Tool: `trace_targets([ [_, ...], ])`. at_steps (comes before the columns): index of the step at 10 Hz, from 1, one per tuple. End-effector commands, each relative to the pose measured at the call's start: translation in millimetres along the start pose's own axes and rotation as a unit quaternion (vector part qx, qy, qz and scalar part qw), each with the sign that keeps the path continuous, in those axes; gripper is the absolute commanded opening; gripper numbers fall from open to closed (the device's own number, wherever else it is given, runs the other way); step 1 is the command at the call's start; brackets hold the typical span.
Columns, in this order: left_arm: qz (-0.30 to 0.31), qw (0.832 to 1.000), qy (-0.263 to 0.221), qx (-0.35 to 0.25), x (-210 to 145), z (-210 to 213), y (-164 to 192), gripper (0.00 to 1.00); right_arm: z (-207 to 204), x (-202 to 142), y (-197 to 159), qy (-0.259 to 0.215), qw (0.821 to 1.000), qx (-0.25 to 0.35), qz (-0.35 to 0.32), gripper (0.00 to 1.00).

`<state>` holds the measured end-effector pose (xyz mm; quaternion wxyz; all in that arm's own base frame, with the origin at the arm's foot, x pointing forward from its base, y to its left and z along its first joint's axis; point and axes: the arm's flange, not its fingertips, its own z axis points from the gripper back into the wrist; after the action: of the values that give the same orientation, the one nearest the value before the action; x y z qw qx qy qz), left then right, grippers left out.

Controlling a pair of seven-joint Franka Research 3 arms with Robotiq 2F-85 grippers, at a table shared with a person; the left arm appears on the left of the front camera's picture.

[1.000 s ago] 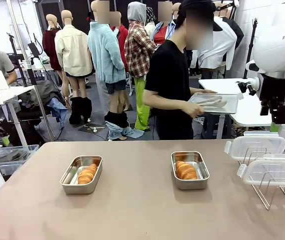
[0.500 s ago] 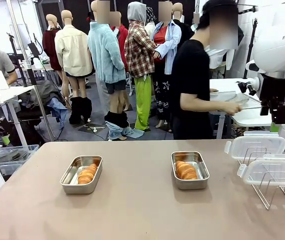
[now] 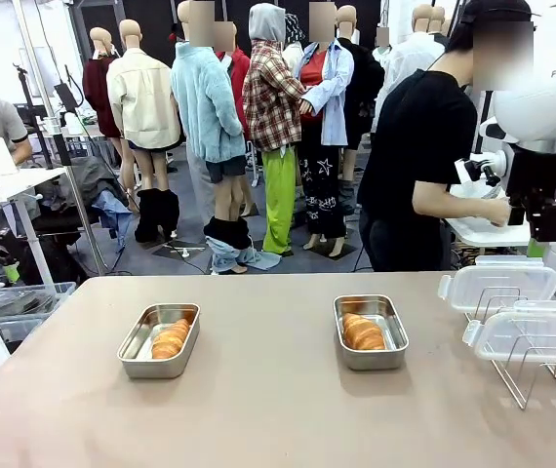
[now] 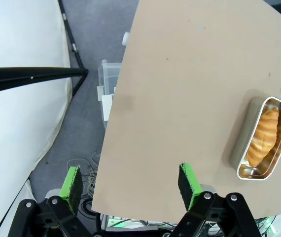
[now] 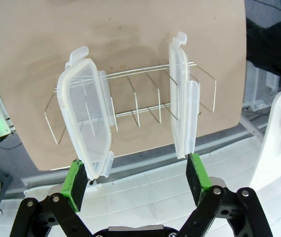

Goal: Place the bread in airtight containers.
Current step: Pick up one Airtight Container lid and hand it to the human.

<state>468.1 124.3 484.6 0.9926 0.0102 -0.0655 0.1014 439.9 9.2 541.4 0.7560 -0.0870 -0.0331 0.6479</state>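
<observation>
As two pans (image 3: 156, 369) (image 3: 371, 359) sit, two rolls (image 3: 171, 339) (image 3: 363, 332)

The left claw (image 4: 130, 190) stands wide open and empty, its green pads (image 4: 72, 185) well apart. One finger hangs past the edge of the counter (image 4: 190, 74), and the other is above its surface near that edge. The right claw (image 5: 138, 180) is likewise spread wide with nothing gripped between its fingers, poised just off a counter edge. In the front view the white right arm (image 3: 549, 102) is held high above the counter's far right corner, with black wrist parts hanging below it.
</observation>
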Motion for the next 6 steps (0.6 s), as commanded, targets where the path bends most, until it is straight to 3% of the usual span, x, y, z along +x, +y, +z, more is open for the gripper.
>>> trace_targets([
  [1, 0.001, 1.0, 0.0, 0.0, -0.3, -0.1, 0.8, 1.0, -0.5, 1.2, -0.7, -0.001, 1.0, -0.005, -0.005, 1.0],
  [6, 0.001, 1.0, 0.0, 0.0, -0.3, -0.1, 0.8, 1.0, -0.5, 1.2, -0.7, -0.001, 1.0, -0.005, -0.005, 1.0],
])
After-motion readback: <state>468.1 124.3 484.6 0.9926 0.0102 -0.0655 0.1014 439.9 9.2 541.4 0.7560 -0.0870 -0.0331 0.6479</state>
